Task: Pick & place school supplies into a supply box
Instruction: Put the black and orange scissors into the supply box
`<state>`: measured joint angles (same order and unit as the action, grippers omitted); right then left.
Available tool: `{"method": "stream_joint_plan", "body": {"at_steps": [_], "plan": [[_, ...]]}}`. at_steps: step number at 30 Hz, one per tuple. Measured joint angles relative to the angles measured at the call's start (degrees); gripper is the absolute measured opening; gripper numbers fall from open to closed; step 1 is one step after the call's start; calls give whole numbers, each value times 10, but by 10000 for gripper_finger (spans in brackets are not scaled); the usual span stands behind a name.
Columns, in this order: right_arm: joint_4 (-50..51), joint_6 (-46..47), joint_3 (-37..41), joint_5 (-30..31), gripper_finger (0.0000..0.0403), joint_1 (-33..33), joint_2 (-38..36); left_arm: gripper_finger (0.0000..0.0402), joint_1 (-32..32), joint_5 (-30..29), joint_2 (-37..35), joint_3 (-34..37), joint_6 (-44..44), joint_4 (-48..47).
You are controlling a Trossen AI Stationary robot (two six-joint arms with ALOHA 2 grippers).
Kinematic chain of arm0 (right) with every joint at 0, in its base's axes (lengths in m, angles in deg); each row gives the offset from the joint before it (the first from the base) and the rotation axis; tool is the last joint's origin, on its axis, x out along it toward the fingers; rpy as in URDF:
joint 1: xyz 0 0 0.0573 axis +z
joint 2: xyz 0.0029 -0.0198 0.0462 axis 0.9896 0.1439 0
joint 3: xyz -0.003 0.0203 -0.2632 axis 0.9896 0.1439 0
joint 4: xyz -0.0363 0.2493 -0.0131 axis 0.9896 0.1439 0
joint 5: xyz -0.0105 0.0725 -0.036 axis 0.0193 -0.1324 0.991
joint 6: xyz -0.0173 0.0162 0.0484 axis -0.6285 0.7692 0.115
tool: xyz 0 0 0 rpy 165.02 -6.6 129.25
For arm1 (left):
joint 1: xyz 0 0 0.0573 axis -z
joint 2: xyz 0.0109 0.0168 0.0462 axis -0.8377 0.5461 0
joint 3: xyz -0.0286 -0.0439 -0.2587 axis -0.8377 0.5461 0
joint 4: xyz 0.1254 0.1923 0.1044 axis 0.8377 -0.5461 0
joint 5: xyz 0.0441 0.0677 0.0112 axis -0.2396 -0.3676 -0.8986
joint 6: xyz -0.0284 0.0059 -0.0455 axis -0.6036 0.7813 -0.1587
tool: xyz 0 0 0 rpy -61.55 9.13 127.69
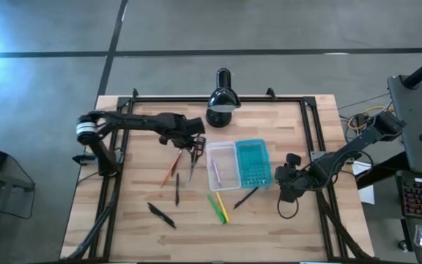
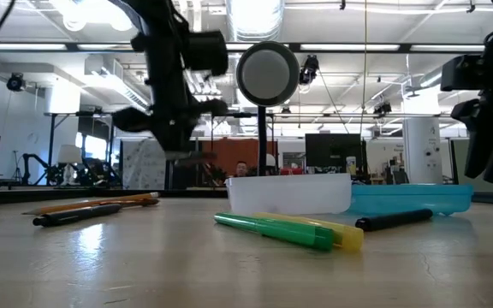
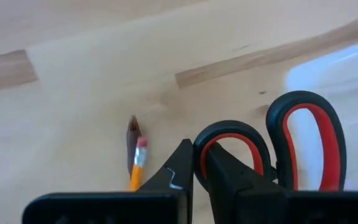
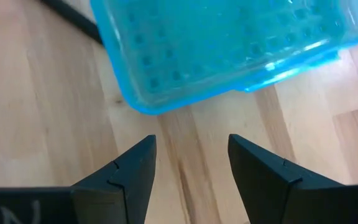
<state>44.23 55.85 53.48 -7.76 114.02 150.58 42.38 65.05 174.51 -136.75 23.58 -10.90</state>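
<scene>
The red-handled scissors hang lifted off the table in your left gripper, whose fingers are clamped on the near handle loop; only the left wrist view shows that pinch, while the high view gives you the scissors dangling blades-down from the left gripper just left of the supply box. The box lies open mid-table, clear tray beside its teal lid, a pale pen already in the tray. From table height you see what the overhead flattens: the green marker and yellow marker lying side by side in front of the tray, a black pen to their right. Under the lifted scissors, an orange pencil rests on the wood. Your right gripper waits beside the lid, fingers spread apart; a black desk lamp stands at the table's far edge.
</scene>
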Motion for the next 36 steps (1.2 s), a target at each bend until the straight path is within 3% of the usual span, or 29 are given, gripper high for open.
{"method": "stream_joint_plan", "body": {"at_steps": [6, 12, 16, 25, 36], "plan": [[0, 83, 0, 34, 192, 0, 0, 8, 17, 1, -59, -1, -91, 75], [0, 101, 0, 57, 192, 0, 0, 8, 46, -20, -12, -12, -122, 164], [0, 101, 0, 56, 192, 1, 0, 8, 60, -41, 51, -70, -82, 165], [0, 107, 1, 55, 192, 1, 0, 7, 70, -114, 159, -219, 42, 70], [0, 108, 0, 55, 192, 1, 0, 7, 96, -111, 207, -240, 55, 76]]}}
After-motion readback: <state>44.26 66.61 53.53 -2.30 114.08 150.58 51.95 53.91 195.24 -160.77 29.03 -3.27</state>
